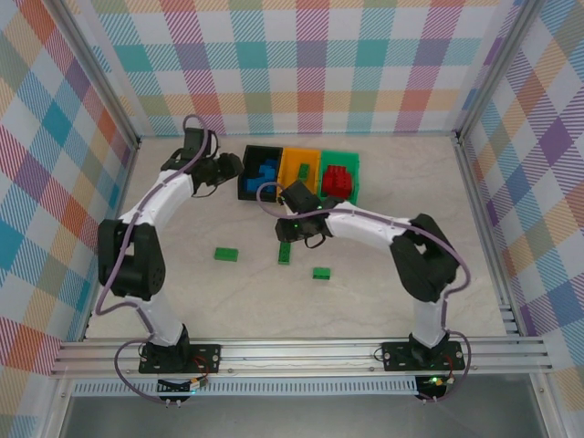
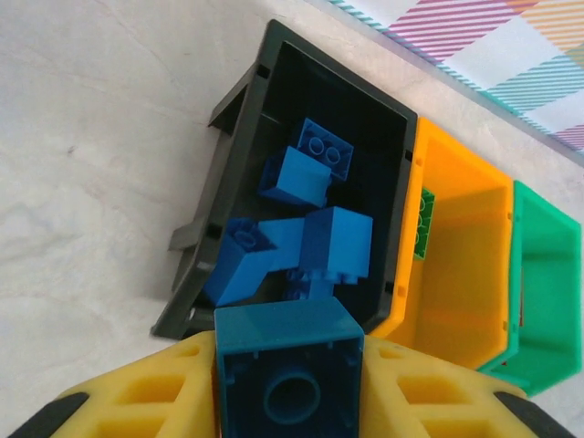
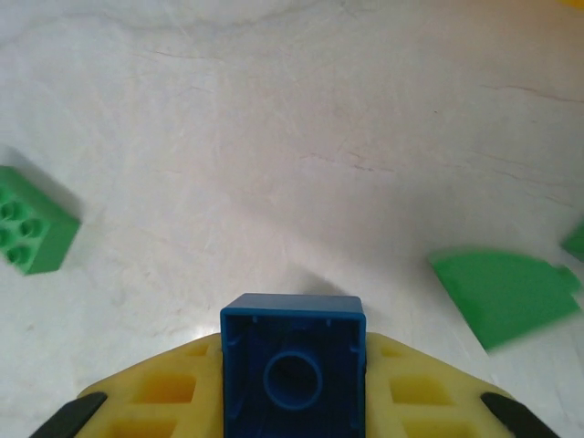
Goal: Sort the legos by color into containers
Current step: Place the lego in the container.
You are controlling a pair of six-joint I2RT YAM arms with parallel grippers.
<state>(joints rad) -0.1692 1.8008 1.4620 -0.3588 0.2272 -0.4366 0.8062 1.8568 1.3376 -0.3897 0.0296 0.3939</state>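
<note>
At the 12 o'clock edge of a pale table (image 1: 383, 301), inside a booth of plaid walls (image 1: 310, 64), three open bins stand side by side in a row: a black bin (image 1: 263, 149) at the 9 o'clock end, an orange-yellow bin (image 1: 299, 169) in the middle and a green bin (image 1: 354, 173) at the 3 o'clock end. The left claw (image 2: 290, 401) hangs at the black bin's 9 o'clock side, its yellow fingers (image 2: 155, 397) closed on a teal-blue brick (image 2: 289, 356) whose hollow underside faces the wrist camera. From that camera the black bin lies at 12 o'clock with a loose heap of blue bricks (image 2: 301, 173) inside. At 2 o'clock a lone green brick (image 2: 424, 224) sits in the orange-yellow bin, near its middle. Red bricks (image 1: 338, 180) lie in the green bin. The right claw (image 3: 292, 401) is above bare table toward 6 o'clock of the row, its jaws narrowed onto a royal-blue brick (image 3: 292, 365), hollow side likewise to the lens. Several pieces lie loose on the table, apart from the bins, among them a left green brick (image 1: 225, 255) at 7 o'clock of the row, a middle green brick (image 1: 286, 253) at 6 o'clock beside the right wrist, and a right green brick (image 1: 321, 273) just past it. In the right wrist view a studded green piece (image 3: 32, 228) rests at 10 o'clock of the held brick and a blurred green shape (image 3: 502, 292) at 2 o'clock.
</note>
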